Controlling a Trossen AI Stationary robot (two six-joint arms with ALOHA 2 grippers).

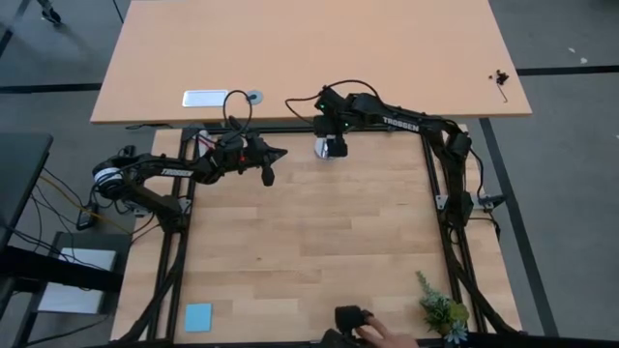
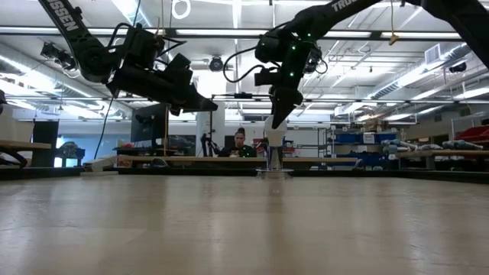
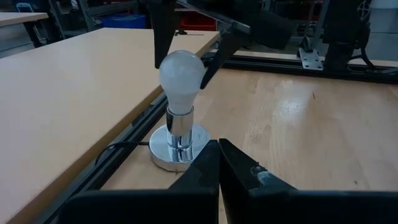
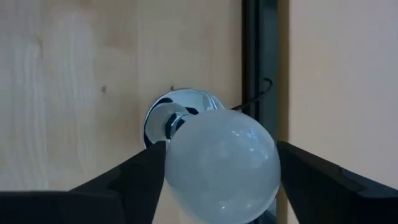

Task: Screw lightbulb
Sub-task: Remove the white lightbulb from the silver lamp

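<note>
White lightbulb point(image 3: 181, 73) upright in socket point(image 3: 179, 147), right tool point(image 3: 186, 59) astride

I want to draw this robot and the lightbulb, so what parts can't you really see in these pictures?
- High view: the lightbulb, hidden under the right gripper.
- Right wrist view: the lightbulb covers most of the silver socket.
- Low view: the lightbulb is too small to see its threads.
- High view: person's hand, cut off by the edge.

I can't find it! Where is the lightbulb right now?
The lightbulb stands upright in the round silver socket at the table's far edge, between the right pincer's fingers; the shut left pincer hovers nearby.
</note>
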